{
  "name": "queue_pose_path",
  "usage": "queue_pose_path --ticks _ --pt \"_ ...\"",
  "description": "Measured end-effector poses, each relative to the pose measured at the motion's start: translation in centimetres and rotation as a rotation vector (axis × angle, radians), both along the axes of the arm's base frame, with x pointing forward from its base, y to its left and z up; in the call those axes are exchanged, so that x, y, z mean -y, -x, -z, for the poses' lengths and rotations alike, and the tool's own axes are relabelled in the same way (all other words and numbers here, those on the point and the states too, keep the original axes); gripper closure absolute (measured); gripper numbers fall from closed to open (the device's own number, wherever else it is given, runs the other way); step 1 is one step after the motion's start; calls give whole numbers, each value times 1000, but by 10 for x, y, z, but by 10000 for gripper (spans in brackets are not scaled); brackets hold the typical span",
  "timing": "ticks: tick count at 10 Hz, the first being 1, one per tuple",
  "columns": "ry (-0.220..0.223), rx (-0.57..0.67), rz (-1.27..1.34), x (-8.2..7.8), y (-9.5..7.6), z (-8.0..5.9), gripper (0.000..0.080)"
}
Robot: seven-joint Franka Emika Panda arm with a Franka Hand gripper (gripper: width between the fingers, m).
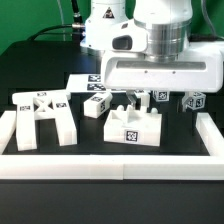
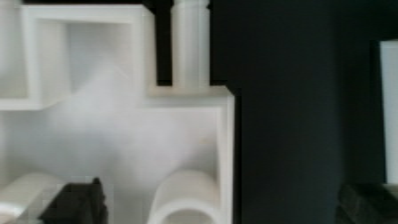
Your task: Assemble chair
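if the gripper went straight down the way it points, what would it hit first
Most likely the white blocky chair part directly beneath the open gripper, though its exact alignment in depth is unclear.

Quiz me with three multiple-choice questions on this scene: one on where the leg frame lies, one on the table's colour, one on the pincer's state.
1. Where does the leg frame lie?
A. at the exterior view's left
B. at the exterior view's right
C. in the middle

2. What colour is the table?
A. white
B. black
C. brown

3. The pincer is:
A. shut on the leg frame
B. out of view
C. open

Answers:
1 A, the frame lies flat at that side, apart from the arm.
2 B, black shows between the white parts.
3 C, the wrist view shows its fingertips wide apart.
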State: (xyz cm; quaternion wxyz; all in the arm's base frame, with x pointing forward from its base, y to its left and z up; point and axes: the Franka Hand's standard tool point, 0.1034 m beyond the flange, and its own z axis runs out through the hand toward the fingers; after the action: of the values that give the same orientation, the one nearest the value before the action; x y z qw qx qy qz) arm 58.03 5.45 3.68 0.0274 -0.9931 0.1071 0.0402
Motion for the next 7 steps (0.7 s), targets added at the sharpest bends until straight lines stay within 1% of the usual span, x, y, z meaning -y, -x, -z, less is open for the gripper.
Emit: queue_pose_path --ticks 1,3,5,7 --pt "0 -3 -1 0 0 4 150" --pt "-1 -2 -8 -1 0 7 150" --pt "-3 4 -17 -2 0 15 150" --pt "-3 4 -27 -6 1 15 150"
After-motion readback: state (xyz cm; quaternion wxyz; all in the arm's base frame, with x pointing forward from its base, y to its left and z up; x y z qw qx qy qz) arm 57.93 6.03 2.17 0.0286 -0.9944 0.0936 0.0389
